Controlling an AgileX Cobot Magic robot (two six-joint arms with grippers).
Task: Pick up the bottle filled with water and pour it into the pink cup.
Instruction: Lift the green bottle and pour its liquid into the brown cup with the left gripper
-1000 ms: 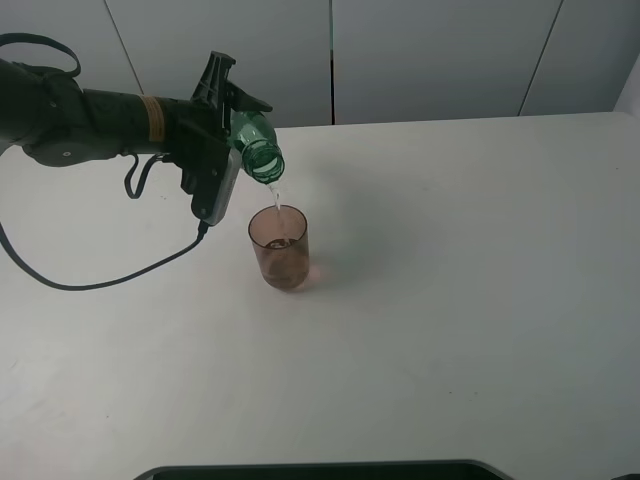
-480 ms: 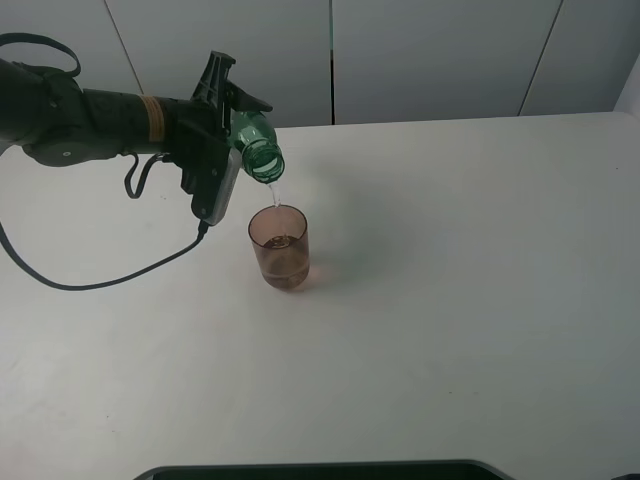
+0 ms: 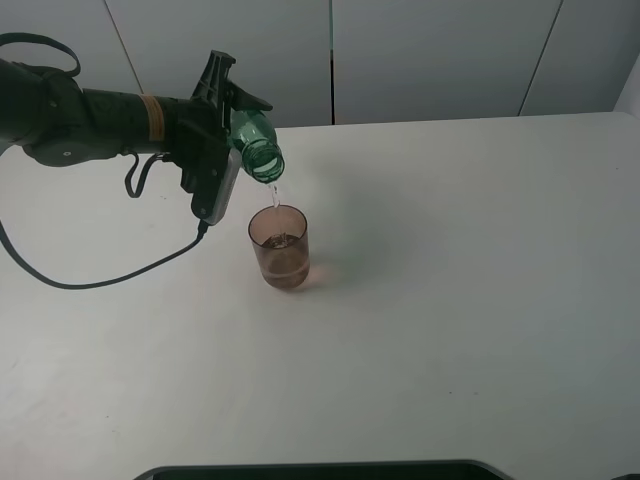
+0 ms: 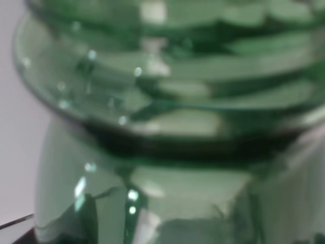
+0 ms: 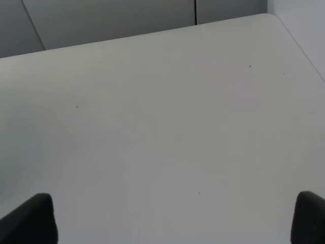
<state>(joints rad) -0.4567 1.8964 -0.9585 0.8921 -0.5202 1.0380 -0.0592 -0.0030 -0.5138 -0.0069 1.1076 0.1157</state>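
Note:
The green-tinted bottle [image 3: 258, 148] is tipped mouth-down above the pink cup [image 3: 280, 250], which stands upright on the white table. A thin stream of water [image 3: 274, 200] falls from the bottle's mouth into the cup, which holds some water. My left gripper [image 3: 232, 125] is shut on the bottle's body, up and to the left of the cup. In the left wrist view the bottle [image 4: 172, 127] fills the picture and hides the fingers. My right gripper [image 5: 172, 218] is open over bare table, with only its two dark fingertips [image 5: 28, 218] showing; it is out of the exterior view.
A black cable [image 3: 120, 275] trails from the left arm across the table's left side. A dark edge [image 3: 320, 470] runs along the bottom of the exterior view. Grey wall panels stand behind the table's far edge.
The left arm and the tipped bottle hold the same pose, and water keeps running into the cup.

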